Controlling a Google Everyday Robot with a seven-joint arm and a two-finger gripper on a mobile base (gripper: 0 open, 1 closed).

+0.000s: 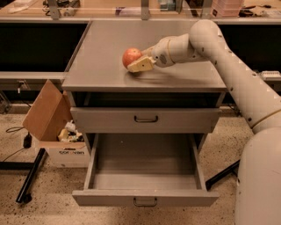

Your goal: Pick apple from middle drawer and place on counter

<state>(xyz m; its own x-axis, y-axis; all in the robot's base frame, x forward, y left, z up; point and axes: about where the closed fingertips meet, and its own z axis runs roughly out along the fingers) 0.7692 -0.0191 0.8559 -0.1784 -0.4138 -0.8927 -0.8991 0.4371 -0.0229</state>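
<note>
The red apple [131, 56] sits low over the grey counter [101, 52], near its middle, at or just above the surface. My gripper [137, 60] reaches in from the right and is half open at the apple. One tan finger [140, 65] lies along the apple's front side; the other is hidden behind it. The middle drawer [145, 170] is pulled wide open below the counter, and its grey floor is bare. Its small dark handle [145, 202] faces the front.
The partly open top drawer [145, 118] sits right under the counter. An open cardboard box [46, 115] with clutter stands on the floor at left, beside a black floor bar [30, 178]. The tan workbench [109, 8] runs behind. My white arm and body [259, 132] fill the right side.
</note>
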